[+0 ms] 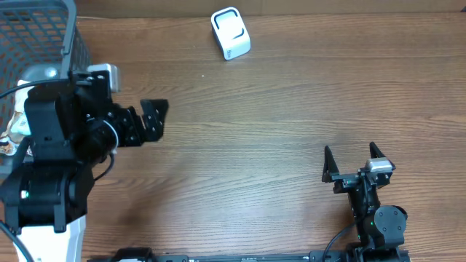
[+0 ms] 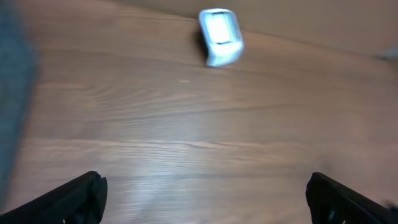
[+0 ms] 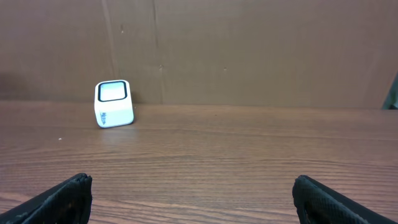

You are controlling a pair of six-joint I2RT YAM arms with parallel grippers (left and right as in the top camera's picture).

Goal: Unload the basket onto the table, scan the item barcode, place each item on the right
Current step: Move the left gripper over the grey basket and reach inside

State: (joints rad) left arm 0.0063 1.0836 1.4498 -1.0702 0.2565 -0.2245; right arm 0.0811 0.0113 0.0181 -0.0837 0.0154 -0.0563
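Note:
The white barcode scanner [image 1: 230,33] stands at the far edge of the wooden table, its dark-framed window facing up; it also shows as scanner [image 2: 219,36] and scanner [image 3: 113,103]. My left gripper [image 1: 155,118] hovers open at the left, beside the basket, with nothing between its fingers [image 2: 74,198]. My right gripper [image 1: 350,151] rests open near the front right, also empty, its fingers [image 3: 65,198] wide apart. No item is held and no barcode shows. Some white and orange packaging [image 1: 10,134] peeks out behind the left arm.
A grey mesh basket [image 1: 40,33] fills the far left corner, partly covered by the left arm. A brown cardboard wall [image 3: 249,50] rises behind the table's far edge. Bare wood tabletop [image 1: 255,131] lies between the two arms.

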